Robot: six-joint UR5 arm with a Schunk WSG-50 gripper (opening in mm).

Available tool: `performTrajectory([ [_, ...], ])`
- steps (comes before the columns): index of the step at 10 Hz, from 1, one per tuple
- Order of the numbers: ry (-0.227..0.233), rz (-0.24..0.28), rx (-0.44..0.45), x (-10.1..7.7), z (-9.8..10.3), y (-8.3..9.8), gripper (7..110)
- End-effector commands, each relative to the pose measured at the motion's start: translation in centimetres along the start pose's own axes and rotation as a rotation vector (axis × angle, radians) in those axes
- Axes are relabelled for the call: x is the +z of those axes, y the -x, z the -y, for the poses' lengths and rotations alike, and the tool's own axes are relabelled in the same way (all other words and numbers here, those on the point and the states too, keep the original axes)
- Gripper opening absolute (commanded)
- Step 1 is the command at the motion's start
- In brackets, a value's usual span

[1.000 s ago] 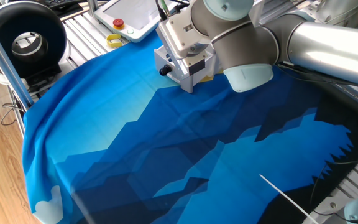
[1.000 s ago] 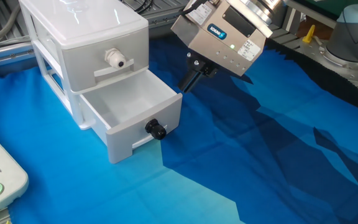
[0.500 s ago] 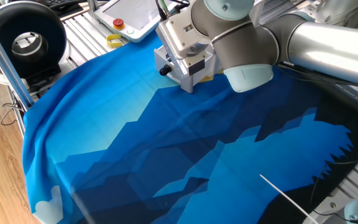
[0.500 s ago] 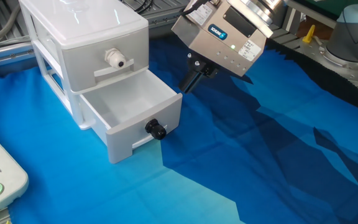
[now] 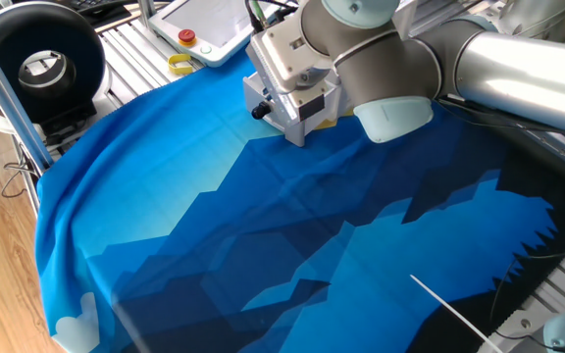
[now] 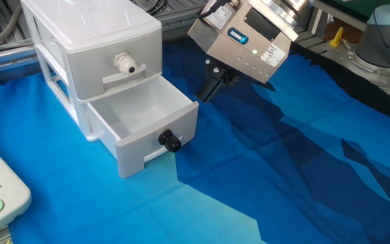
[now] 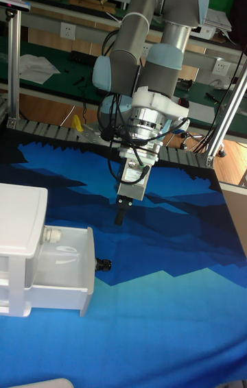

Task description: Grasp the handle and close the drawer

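The white drawer is pulled out of the bottom of a white cabinet and is empty inside. Its handle, a small black knob, sticks out of the front panel. My gripper hangs above the blue cloth to the right of the drawer, well apart from the handle, its dark fingers pressed together with nothing between them. In the tall fixed view the gripper points down, above and right of the handle. In one fixed view the wrist hides most of the drawer; the handle peeks out left of it.
The cabinet's upper drawer is shut and has a white knob. A white pendant with a red button lies beyond the cloth, a yellow piece beside it. A blue cloth covers the table.
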State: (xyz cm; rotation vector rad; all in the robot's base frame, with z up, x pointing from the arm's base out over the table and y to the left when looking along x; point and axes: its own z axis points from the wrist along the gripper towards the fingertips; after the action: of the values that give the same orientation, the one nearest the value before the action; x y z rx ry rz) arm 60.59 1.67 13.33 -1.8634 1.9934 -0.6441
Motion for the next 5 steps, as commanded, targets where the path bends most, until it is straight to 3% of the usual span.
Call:
performTrajectory([
  [1, 0.091, -0.006, -0.003, -0.2, -2.2, -0.3, 7],
  [4, 0.130, 0.011, 0.046, -0.3, -3.2, 0.2, 7],
  [5, 0.116, -0.032, 0.045, -0.2, -2.8, -0.9, 7],
])
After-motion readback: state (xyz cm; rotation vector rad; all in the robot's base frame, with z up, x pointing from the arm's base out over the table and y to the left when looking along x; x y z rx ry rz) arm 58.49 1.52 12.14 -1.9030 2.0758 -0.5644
